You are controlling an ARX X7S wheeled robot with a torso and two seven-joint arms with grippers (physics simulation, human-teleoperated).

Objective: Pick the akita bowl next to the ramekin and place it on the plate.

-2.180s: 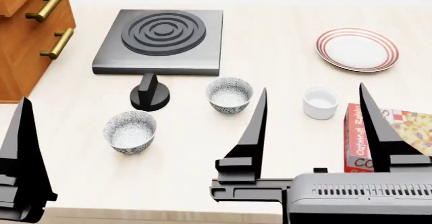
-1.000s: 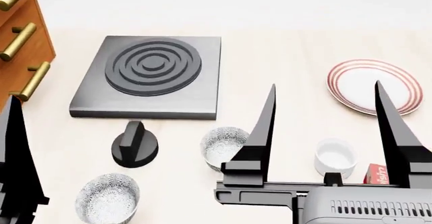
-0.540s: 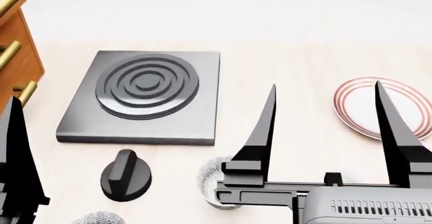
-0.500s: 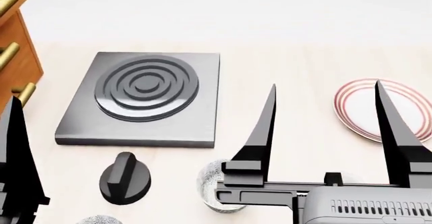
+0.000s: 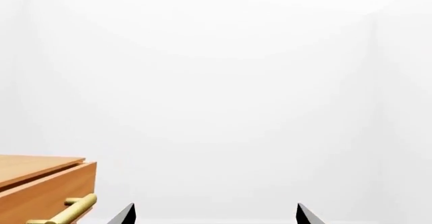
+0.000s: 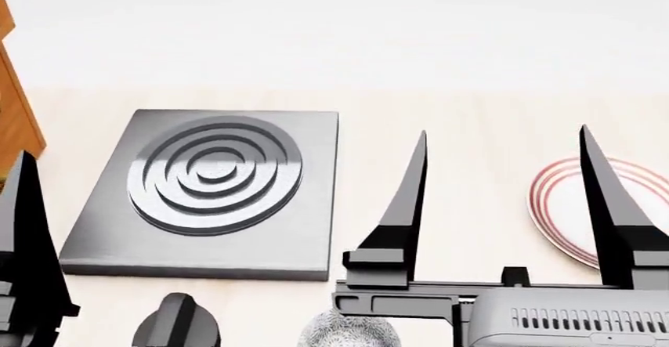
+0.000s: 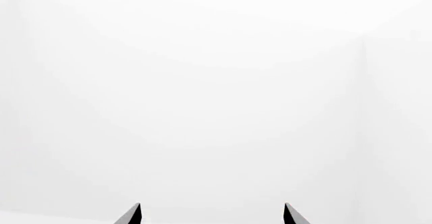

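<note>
Since earlier the view has slid forward, leaving only the bowl's (image 6: 350,333) rim showing, so approach continues: the right gripper (image 6: 504,198), fingers spread and empty, must descend over it.

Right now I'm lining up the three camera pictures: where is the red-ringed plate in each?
Head view: the plate lies at the right edge, partly behind the right gripper.
Left wrist view: not in it.
Right wrist view: not in it.
Shared landmark: the wooden drawer cabinet, also in the left wrist view.
</note>
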